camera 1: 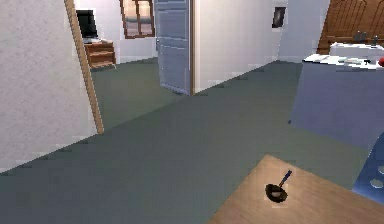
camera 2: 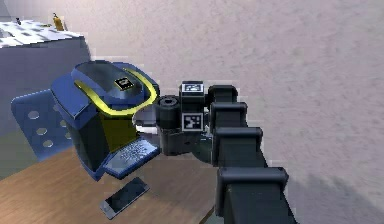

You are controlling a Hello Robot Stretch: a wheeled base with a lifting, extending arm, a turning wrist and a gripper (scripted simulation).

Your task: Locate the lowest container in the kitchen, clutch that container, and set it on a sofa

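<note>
Coffee machine stands on the table (camera 2: 55, 195), open floor (camera 1: 170, 150) ahead.

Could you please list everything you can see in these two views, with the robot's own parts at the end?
Coffee machine: one, blue with yellow trim, upright, beyond the gripper on a wooden top.
Flat slab: one, dark, on that wooden top.
Pan: one, black, on the wooden table, forward view's bottom right.
Counter: one, blue-grey with white top, forward view's right.
Door: one, blue-grey, ajar, middle.
Screen: one, dark, on a wooden stand, far room.
Window: one, brown-framed, far wall.
Wall picture: one, dark-framed, upper right.
Arm: one, dark, arm side view's bottom right.
Gripper: one, dark; whether it holds the coffee machine cannot be told.
</note>
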